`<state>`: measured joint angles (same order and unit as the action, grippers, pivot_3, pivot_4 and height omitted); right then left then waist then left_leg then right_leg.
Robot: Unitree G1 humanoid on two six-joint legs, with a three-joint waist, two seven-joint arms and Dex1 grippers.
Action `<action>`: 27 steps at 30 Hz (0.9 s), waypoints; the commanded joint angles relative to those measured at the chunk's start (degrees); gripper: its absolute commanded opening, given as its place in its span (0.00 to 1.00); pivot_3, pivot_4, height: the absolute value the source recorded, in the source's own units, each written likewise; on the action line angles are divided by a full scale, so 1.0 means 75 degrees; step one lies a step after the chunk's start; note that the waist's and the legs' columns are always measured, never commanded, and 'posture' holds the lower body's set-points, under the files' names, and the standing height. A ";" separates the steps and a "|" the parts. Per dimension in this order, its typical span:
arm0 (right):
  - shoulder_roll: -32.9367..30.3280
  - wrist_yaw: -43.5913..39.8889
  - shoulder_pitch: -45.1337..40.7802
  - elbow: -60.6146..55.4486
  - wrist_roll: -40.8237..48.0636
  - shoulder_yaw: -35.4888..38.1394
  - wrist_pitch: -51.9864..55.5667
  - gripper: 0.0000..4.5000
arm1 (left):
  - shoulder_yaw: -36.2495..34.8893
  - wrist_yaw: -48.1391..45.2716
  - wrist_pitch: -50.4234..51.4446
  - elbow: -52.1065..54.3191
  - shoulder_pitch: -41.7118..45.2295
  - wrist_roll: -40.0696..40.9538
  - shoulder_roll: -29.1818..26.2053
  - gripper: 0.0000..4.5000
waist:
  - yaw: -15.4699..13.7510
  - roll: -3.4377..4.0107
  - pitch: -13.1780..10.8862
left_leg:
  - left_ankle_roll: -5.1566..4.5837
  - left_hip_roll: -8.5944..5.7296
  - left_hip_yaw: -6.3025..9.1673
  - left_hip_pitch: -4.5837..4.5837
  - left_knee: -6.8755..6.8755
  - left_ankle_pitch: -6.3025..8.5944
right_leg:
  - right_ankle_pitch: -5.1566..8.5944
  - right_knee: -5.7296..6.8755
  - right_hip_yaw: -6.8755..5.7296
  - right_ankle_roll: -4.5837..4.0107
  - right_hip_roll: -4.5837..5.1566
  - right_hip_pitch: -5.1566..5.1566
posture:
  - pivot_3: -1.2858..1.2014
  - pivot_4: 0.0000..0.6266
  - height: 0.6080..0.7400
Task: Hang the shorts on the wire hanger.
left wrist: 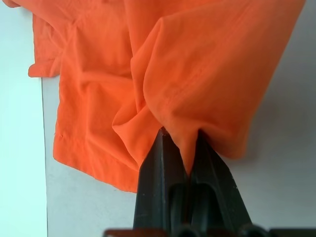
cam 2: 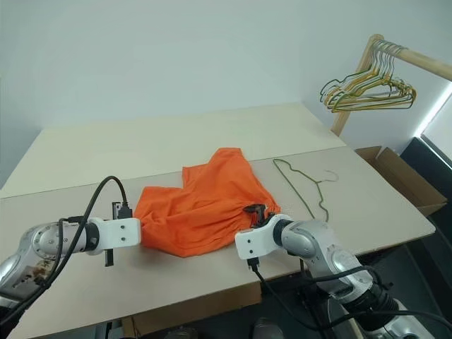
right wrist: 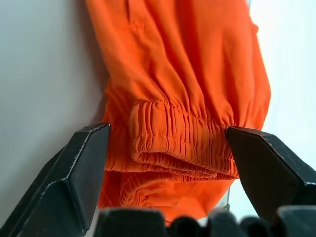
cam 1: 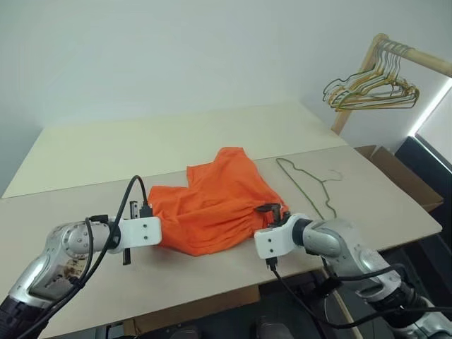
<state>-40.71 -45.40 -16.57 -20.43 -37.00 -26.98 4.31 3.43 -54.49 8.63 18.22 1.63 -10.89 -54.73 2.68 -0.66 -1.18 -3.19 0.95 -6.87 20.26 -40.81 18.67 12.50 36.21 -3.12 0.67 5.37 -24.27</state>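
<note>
Between spread right claw [right wrist: 168, 163] fingers, shorts [right wrist: 182, 133] waistband, wrist view

A pale wooden table [cam 1: 85, 169] carries the orange shorts [cam 1: 212, 205] with the wire hanger [cam 1: 307, 185] just beside them.

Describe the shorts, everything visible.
The shorts are bright orange thin fabric, crumpled on the table with a gathered elastic waistband. The left gripper is shut on a fold at one edge; the right gripper stands open around the waistband. The hanger lies just beside them.
</note>
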 commanded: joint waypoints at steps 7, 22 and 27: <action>0.0464 0.0546 -0.0339 0.0306 -0.0804 -0.0014 -0.0648 0.60 | -0.0270 0.0085 -0.0041 0.0142 -0.0036 0.0053 -0.0099 0.00 | 0.0014 0.0000 0.0000 | 0.0005 0.0003 -0.0003 -0.0002 0.0002 -0.0002 | 0.0002 -0.0002 0.0003 0.0003 -0.0009 0.0000 | 0.49 0.00 1.00; 0.0332 -0.0182 -0.0050 -0.0116 0.0303 0.0807 -0.0591 0.01 | -0.0528 -0.0124 -0.0305 0.0165 -0.0199 0.0299 -0.0291 0.00 | 0.0009 0.0000 -0.0001 | 0.0006 0.0002 -0.0003 -0.0002 0.0002 -0.0001 | 0.0003 -0.0002 0.0005 0.0004 -0.0009 0.0001 | 0.49 0.00 1.00; -0.1429 -0.2074 0.0426 -0.0741 0.3401 0.1972 -0.1643 0.01 | -0.1364 -0.1567 -0.1179 0.0256 -0.0827 0.1667 -0.1133 0.00 | -0.0012 0.0008 -0.0013 | -0.0002 0.0002 0.0004 -0.0002 0.0006 0.0004 | 0.0005 -0.0017 0.0002 0.0007 0.0003 0.0002 | 0.49 0.00 1.00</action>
<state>-49.95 -56.75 -13.52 -22.78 -19.12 -15.79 -5.39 -3.83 -63.48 2.47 18.72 -4.62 -1.73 -62.07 2.59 -0.60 -1.28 -3.22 0.97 -6.84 20.22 -40.76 18.71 12.54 36.07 -3.10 0.72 5.41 -24.24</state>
